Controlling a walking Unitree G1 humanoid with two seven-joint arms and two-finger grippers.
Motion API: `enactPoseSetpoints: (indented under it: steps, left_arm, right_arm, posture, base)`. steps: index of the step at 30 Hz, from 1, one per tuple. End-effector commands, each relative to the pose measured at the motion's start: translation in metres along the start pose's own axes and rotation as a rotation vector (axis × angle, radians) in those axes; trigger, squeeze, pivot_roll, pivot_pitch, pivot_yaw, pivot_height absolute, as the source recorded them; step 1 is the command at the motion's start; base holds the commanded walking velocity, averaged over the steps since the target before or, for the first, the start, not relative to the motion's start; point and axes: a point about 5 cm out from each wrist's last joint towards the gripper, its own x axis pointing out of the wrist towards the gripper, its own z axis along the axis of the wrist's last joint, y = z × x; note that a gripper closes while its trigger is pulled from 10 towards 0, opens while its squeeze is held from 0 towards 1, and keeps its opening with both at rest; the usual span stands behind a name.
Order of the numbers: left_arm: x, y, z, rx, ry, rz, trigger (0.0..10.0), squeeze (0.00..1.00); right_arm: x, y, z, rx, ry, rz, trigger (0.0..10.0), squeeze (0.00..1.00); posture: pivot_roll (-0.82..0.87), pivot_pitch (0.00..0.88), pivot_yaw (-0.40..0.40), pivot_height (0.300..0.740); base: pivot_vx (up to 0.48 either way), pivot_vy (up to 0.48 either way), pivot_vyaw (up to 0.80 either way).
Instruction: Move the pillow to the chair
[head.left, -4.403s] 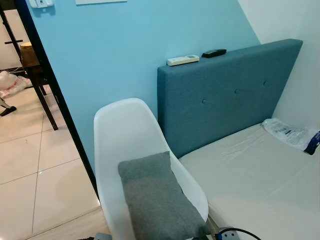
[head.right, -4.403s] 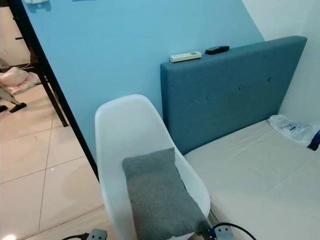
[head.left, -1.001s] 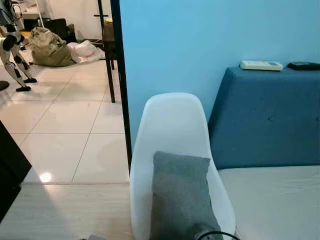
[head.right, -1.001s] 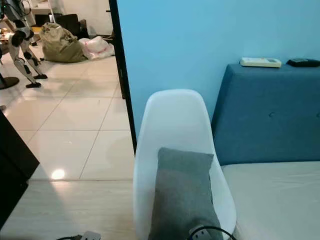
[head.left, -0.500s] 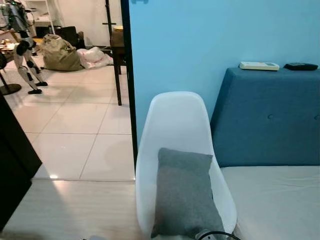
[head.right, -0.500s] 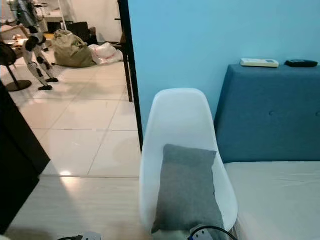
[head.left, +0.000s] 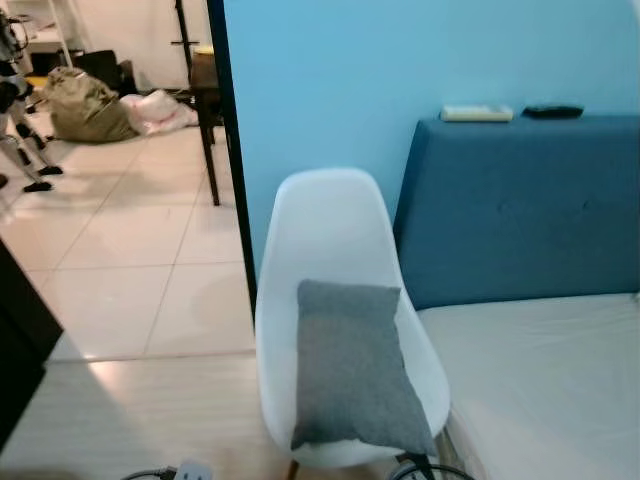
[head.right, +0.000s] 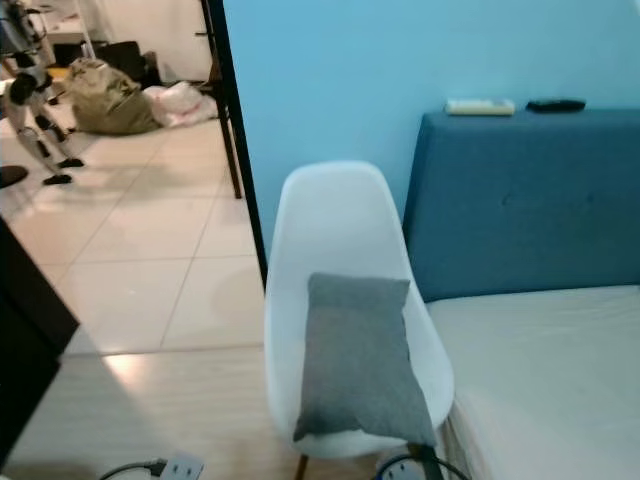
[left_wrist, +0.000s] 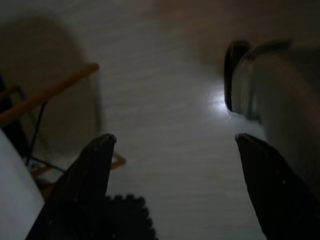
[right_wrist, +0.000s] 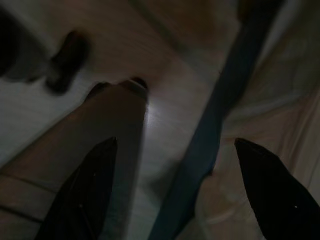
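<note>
Left eye view: pillow (head.left: 352, 368) on chair (head.left: 330, 240); dim wrist views show both end effectors' fingers apart.

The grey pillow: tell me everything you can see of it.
The grey pillow is a rectangular cushion in a plain, slightly fuzzy grey fabric, with no pattern visible. It lies lengthwise in the white chair, its upper end leaning against the backrest and its lower end on the seat, reaching the front edge. It looks soft and a little slumped. Only the chair touches it; the bed stands beside the chair on the robot's right.
</note>
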Motion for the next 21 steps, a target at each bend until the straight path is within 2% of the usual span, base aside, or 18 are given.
enactPoseSetpoints:
  steps: [1,21]
  left_arm:
    - [-0.0008,-0.0179,-0.0083,0.007,0.038,-0.066,10.0,0.00]
    - [-0.0001,-0.0182,-0.0022,0.011,0.023,-0.078,10.0,0.00]
  right_arm:
    - [0.0005,0.0052,-0.0040,-0.003,0.019,0.014,10.0,0.00]
    - [0.0007,0.0073,-0.0053,0.017,0.019,0.015,10.0,0.00]
  posture:
    - [0.06,0.000,-0.050,0.740]
    - [0.05,0.000,-0.033,0.740]
  base:
    - [-0.307,0.000,0.00]
    - [-0.305,0.000,0.00]
